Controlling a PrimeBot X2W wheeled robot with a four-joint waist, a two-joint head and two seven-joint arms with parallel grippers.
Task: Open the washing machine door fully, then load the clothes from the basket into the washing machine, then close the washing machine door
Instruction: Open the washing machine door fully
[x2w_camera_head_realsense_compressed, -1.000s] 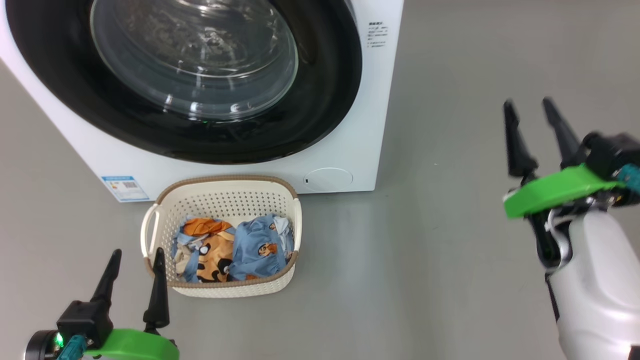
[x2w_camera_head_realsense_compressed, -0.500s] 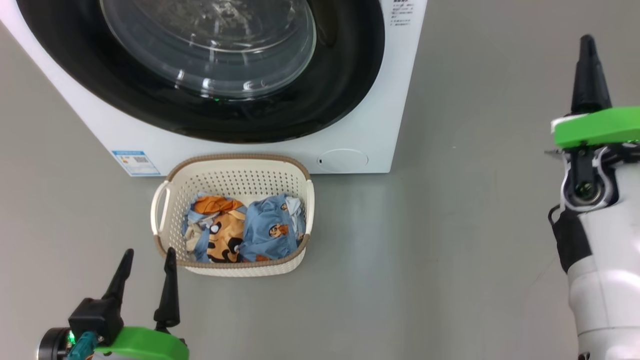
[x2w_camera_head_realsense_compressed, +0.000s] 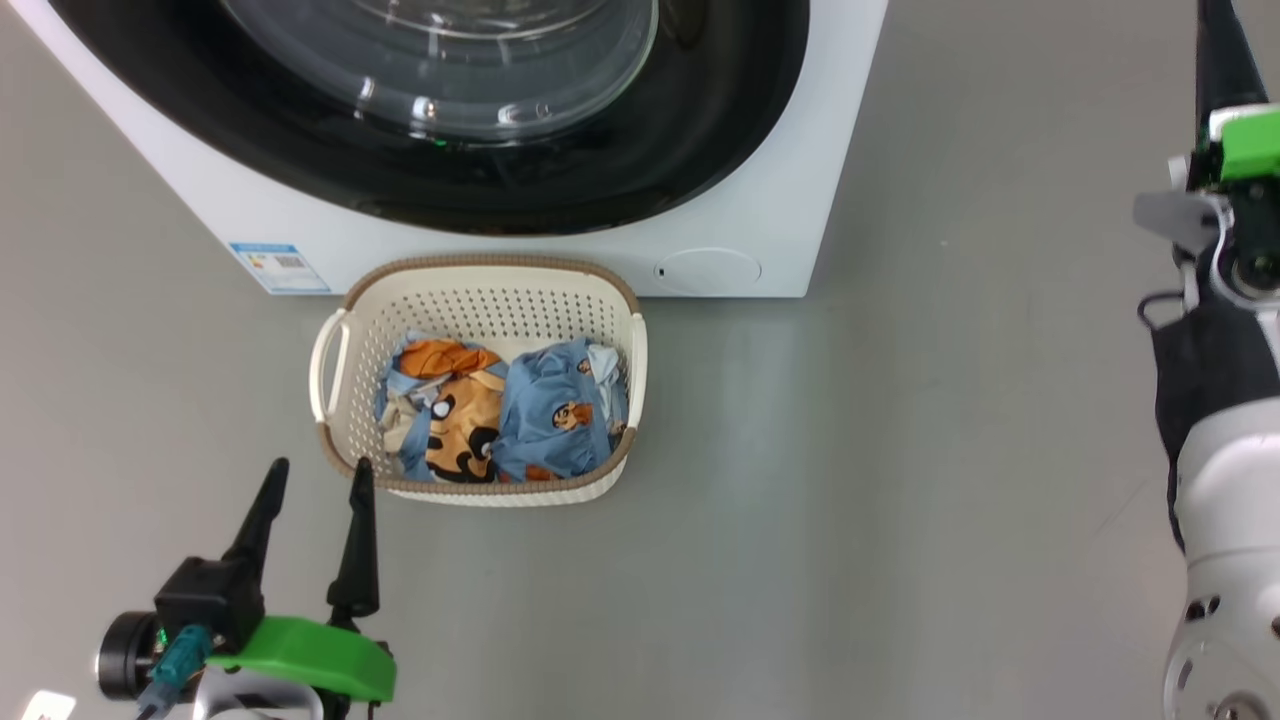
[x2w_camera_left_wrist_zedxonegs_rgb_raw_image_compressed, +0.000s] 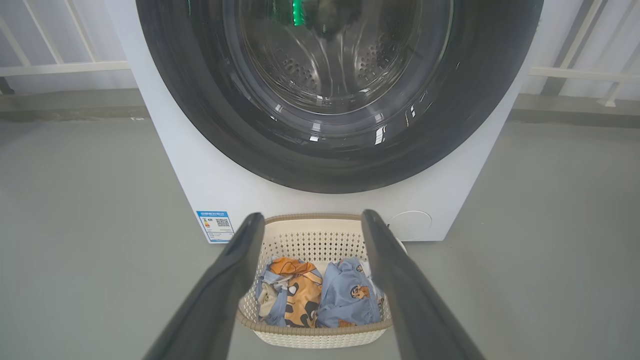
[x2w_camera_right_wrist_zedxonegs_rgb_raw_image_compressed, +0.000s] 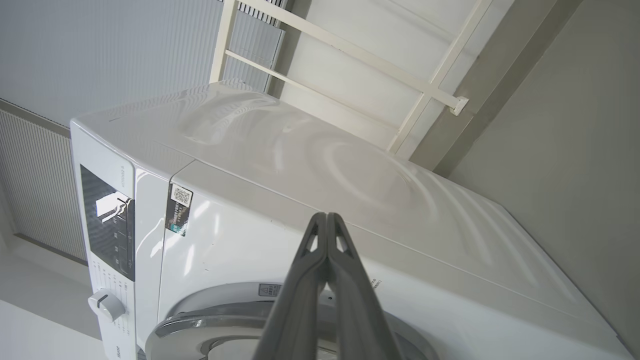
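1. Here, the door (x2w_camera_head_realsense_compressed: 700, 120) is shut on the washer (x2w_camera_head_realsense_compressed: 810, 200), so opening comes first.
2. The basket (x2w_camera_head_realsense_compressed: 490, 268) of clothes (x2w_camera_head_realsense_compressed: 520, 420) sits just before it, handy for loading.
3. The left gripper (x2w_camera_head_realsense_compressed: 320, 465) gapes wide near the basket. The right gripper (x2w_camera_right_wrist_zedxonegs_rgb_raw_image_compressed: 326, 220), fingers pressed together, points at the washer's front.

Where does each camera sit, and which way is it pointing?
Head view: on the head, looking down at the floor, basket and washer; left hand lower left, right forearm at the right.
Left wrist view: on the left wrist, low, facing the closed door and clothes; open fingers frame them.
Right wrist view: on the right wrist, turned sideways, facing the washer's top and control panel; right hand shut.
Shared: head and left wrist views both show basket, clothes, door, blue label.
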